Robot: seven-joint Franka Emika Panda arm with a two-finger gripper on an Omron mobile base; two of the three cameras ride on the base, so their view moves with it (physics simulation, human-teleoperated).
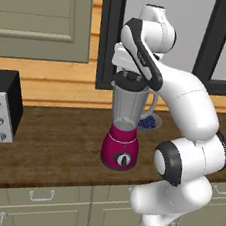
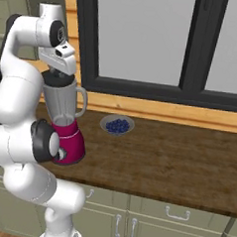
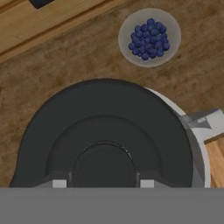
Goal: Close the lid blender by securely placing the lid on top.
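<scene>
- White two-finger gripper (image 1: 130,75) poised directly above the jar, jaws drawn in on the central knob of the round dark grey disc-shaped lid (image 3: 105,135); pale fingertips (image 3: 59,183) pressed to either side of that knob in the hand view.
- Lid sitting on top of the tall clear tapered jar of the magenta-based blender (image 1: 123,131), slightly off-centre, with a sliver of pale rim showing along one side in the hand view.
- Blender upright on the dark wooden countertop (image 2: 178,154), black-and-white dial facing forward, jar handle toward the window.
- Small pale bowl of blueberries (image 2: 117,125) on the countertop behind the blender, near but apart from it.
- Black-and-silver toaster oven (image 1: 0,105) well apart, at the left edge of the left base view.
</scene>
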